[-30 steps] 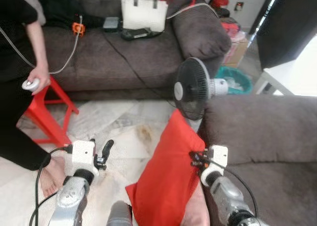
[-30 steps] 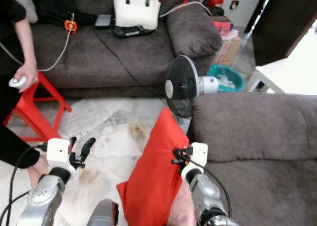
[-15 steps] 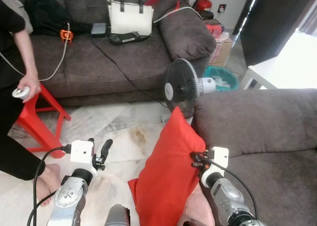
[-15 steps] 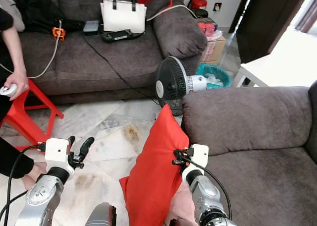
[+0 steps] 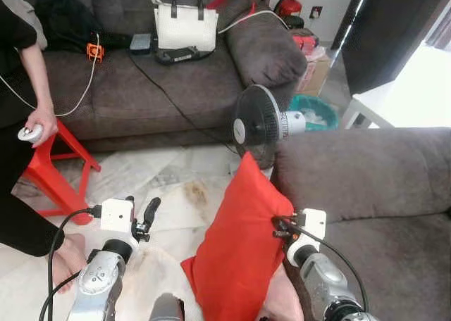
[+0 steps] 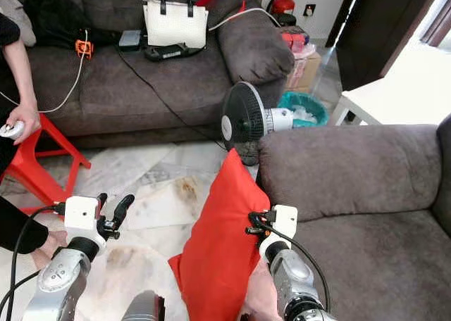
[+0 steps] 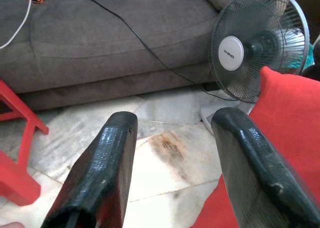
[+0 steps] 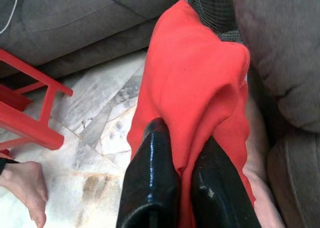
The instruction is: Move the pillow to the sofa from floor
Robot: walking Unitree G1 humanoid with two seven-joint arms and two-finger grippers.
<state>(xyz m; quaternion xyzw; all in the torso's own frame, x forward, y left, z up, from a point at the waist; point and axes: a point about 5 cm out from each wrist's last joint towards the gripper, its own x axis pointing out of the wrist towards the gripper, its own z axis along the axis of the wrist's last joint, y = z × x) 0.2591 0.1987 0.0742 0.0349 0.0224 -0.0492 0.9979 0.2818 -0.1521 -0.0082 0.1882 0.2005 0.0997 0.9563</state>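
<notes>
Our right hand (image 8: pixel 172 183) pinches a fold of the one red pillow (image 5: pixel 239 243), which hangs above the marble floor (image 5: pixel 169 187), in front of the near grey sofa (image 5: pixel 366 180) just beside that hand. Our left hand (image 7: pixel 170 163) hovers over the floor with its two fingers spread, apart from the pillow. Beyond stand one black fan (image 5: pixel 257 124), one red stool (image 5: pixel 53 166), a person (image 5: pixel 21 124), and a second sofa (image 5: pixel 155 89) carrying one white handbag (image 5: pixel 185 27).
</notes>
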